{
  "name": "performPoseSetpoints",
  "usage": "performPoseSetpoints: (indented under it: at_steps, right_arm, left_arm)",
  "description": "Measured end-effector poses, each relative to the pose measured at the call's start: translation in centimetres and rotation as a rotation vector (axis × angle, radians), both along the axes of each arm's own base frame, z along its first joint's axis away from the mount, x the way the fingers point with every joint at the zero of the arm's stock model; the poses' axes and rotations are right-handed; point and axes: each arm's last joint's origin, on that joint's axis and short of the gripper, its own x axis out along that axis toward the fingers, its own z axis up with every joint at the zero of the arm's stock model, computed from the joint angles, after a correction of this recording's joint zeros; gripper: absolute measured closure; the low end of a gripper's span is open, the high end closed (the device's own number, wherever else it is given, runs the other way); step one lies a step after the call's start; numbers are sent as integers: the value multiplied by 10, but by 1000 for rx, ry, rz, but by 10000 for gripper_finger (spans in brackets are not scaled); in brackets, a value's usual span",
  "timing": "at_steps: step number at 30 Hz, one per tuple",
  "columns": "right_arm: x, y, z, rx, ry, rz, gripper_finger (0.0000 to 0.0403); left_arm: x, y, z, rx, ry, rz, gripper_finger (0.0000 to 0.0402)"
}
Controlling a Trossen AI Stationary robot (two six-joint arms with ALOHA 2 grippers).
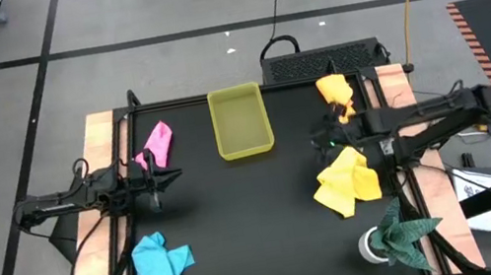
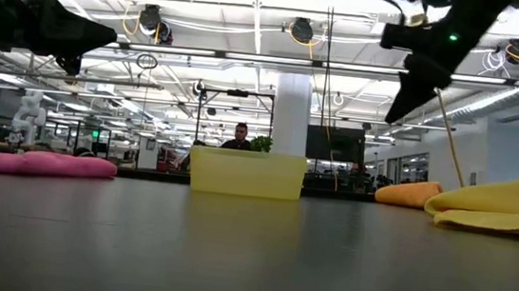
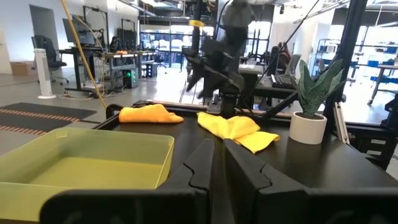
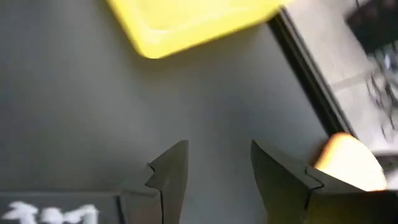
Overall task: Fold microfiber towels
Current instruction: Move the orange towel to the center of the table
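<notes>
1. Right tool (image 4: pixel 217 165) hangs above the bench (image 1: pixel 270 223) at frame right, jaws apart, gripping nothing.
2. Yellow towel (image 1: pixel 348 180) lies crumpled just below it; orange towel (image 1: pixel 335 88) sits upper right.
3. Left tool (image 3: pixel 217 168) waits clenched, empty, at left.
4. Likely between grasps; next, reach for the orange towel.

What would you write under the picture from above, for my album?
Two robot arms over a black table with pink, blue, orange and yellow towels, and a tray.
</notes>
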Motion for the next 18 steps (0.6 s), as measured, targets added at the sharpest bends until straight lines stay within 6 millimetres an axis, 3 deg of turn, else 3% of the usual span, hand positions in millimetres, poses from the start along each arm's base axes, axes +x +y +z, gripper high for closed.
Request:
performPoseSetpoints:
  at_steps: [7, 12, 18]
  right_arm:
    - [-13, -52, 5, 103, 195, -320, 234]
    - [-38, -88, -13, 249, 257, -528, 234]
    - [-63, -114, -44, 295, 199, -664, 234]
  left_arm:
    - [0, 0, 0, 0, 0, 0, 366]
    - [0, 0, 0, 0, 0, 0, 366]
    - [0, 0, 0, 0, 0, 0, 366]
